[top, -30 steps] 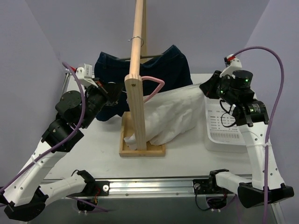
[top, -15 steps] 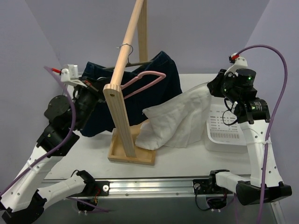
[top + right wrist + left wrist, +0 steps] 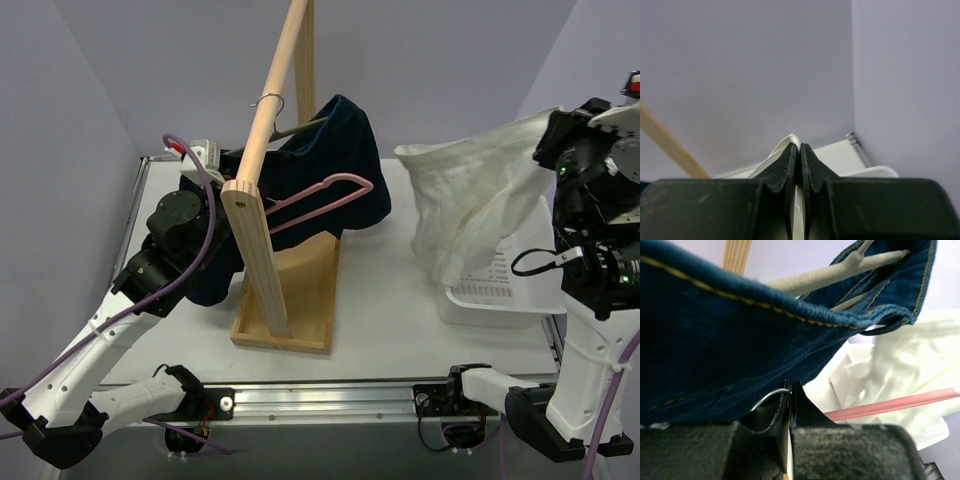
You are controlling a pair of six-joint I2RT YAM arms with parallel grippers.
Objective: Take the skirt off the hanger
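The surface (image 3: 400, 300) is a white tabletop with metal edging, closed in by plain lavender walls (image 3: 450, 70) at the back and on both sides; on it stand one wooden rack (image 3: 262, 260), with a flat base, an upright post and a long rail slanting up and away, and one white slotted basket (image 3: 495, 305) at the right edge; there are two hangers and two garments; a grey hanger (image 3: 266, 100) hooks over the rail and carries a dark blue denim garment (image 3: 345, 150); the pink hanger (image 3: 320, 197) is bare and slants in the air beside the post, its near end at the left gripper (image 3: 791, 387), whose fingers are pressed together on a curved silver wire that looks like this hanger's hook; the white skirt (image 3: 470, 200) is off the hanger and well to the right of the rack, hanging above the basket from the right gripper (image 3: 799, 150), whose fingers are clenched on a fold of its fabric.
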